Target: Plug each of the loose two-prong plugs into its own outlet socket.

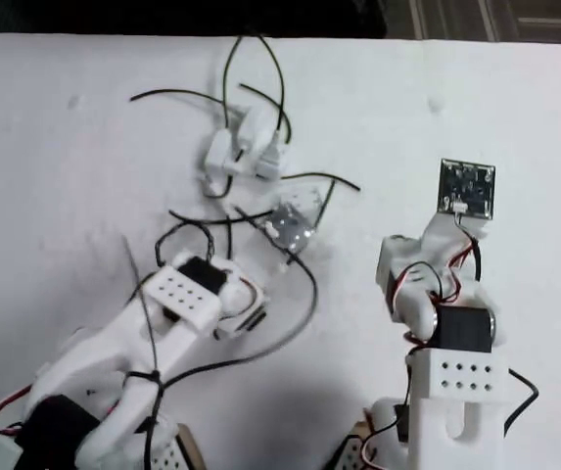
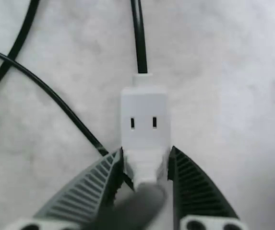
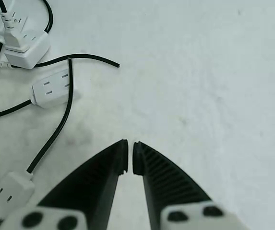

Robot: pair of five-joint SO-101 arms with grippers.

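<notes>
Presently, the left tool (image 2: 145, 162) clamps a white plug at one end of a white outlet socket (image 2: 144, 120) lying on the worktop (image 2: 233, 72), with its black cord (image 2: 138, 38) leading away. The right tool (image 3: 130, 157) hangs over bare worktop, jaws almost touching, holding nothing. A second socket (image 3: 51, 87) and a white plug cluster (image 3: 22, 45) lie well apart from it.

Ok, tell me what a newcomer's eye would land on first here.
The left gripper clamps a white plug at one end of a white outlet socket, its black cord running away. A tangle of white plugs, sockets and cords sits farther back, and the right gripper hangs shut over the bare white table.
</notes>
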